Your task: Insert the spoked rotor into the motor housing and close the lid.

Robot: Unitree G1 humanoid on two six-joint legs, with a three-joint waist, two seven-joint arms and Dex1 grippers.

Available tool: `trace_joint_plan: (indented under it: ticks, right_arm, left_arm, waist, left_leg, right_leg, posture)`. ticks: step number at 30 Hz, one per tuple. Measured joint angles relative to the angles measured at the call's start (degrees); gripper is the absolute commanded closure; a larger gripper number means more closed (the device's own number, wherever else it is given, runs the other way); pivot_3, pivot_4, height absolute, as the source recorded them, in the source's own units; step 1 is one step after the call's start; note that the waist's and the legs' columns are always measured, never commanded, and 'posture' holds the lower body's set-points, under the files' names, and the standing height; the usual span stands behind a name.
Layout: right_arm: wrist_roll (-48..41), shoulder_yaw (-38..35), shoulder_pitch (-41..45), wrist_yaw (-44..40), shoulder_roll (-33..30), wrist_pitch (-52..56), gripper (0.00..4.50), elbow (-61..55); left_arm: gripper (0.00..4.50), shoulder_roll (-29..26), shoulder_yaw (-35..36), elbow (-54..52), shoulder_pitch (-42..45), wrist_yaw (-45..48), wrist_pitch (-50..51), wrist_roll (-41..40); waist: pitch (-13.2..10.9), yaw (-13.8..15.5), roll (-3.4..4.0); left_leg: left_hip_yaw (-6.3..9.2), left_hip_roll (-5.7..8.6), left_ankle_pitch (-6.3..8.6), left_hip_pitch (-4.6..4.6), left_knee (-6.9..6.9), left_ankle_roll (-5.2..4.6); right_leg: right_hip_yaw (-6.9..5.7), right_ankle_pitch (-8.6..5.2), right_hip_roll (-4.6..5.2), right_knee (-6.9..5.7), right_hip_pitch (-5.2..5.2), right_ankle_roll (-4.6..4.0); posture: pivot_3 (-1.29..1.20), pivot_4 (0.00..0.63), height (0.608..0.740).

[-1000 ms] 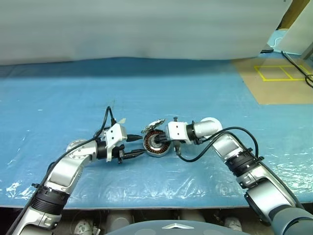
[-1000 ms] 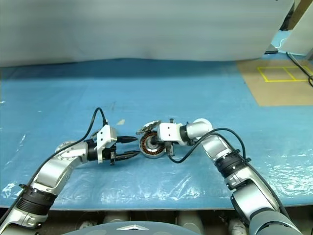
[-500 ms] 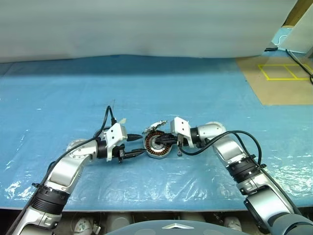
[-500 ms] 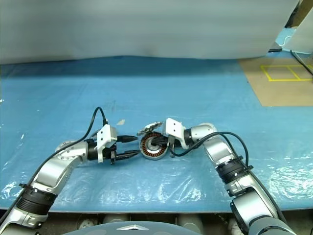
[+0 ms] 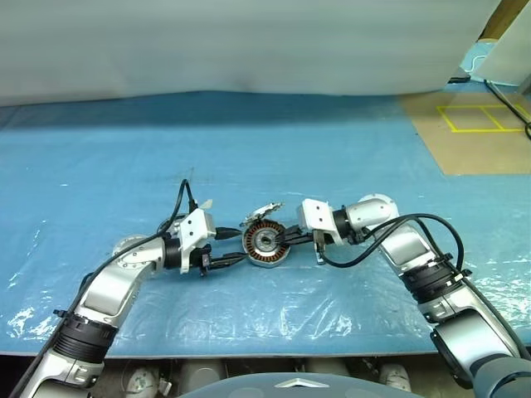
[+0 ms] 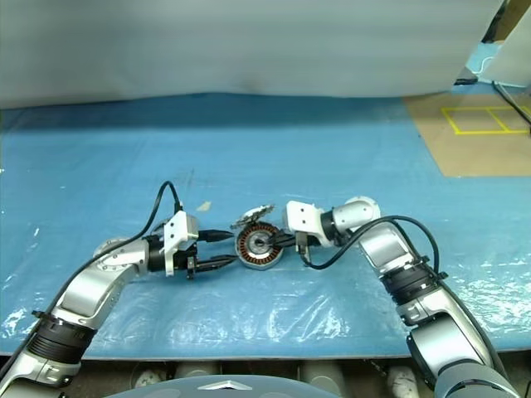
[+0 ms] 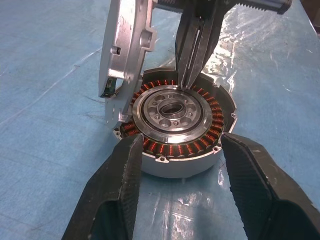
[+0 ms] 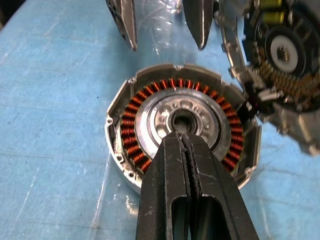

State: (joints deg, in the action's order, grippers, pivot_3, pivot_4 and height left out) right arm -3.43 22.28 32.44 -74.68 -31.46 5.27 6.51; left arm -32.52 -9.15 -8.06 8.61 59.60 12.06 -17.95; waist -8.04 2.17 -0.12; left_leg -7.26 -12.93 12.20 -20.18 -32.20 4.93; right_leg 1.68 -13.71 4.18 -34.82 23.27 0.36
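**Motor housing on the blue sheet, rotor seated, lid propped alongside**

Motor housing (image 7: 177, 135) — shallow metal can, sits flat on the blue plastic sheet (image 5: 332, 141) between both arms. Looks rigid and fairly heavy for its size; smooth outer wall, likely slippery on the sheet. Copper windings (image 8: 131, 135) are the fragile part: grip the outer wall only.

Lid (image 7: 122, 55) — stands on edge, leaning at the housing's far rim. Stiff disc, toothed face; judged best taken by its rim, and apt to tip if nudged.

Spoked rotor (image 8: 177, 122) — appears already down inside the winding ring, hub up. Small, hard, needs no further hold.

Left gripper (image 7: 177, 192) — fingers apart, tips side by side at the housing wall, whether touching unclear.

Right gripper (image 8: 187, 145) — fingers pressed together, empty, tip over the rotor.
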Motion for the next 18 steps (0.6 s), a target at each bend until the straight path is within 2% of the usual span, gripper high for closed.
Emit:
trace_joint_plan:
  ticks: [4, 18]
  right_arm:
    - [1.0, 1.1, 2.8, -1.4, 0.0, -1.2, 4.47, -1.0]
    - [3.0, 2.8, 3.3, -2.4, 0.9, -4.2, 4.47, 3.8]
  left_arm:
    - [1.95, -0.1, 0.0, 0.0, 0.1, 0.0, 0.5, -0.2]
    - [1.95, 0.2, 0.0, -0.8, -0.4, -1.2, 0.5, -0.3]
  waist:
    - [0.0, 0.1, 0.0]
    - [0.0, 0.2, -0.02]
  left_leg:
    - [0.0, 0.0, 0.0, 0.0, -0.01, 0.0]
    - [0.0, 0.0, -0.01, -0.04, -0.03, -0.01]
  right_leg:
    - [-0.01, -0.05, 0.01, 0.0, -0.01, -0.08]
    - [-0.02, -0.05, 0.01, -0.03, 0.0, -0.09]
  posture:
    - [0.0, 0.15, 0.74]
    - [0.0, 0.15, 0.74]
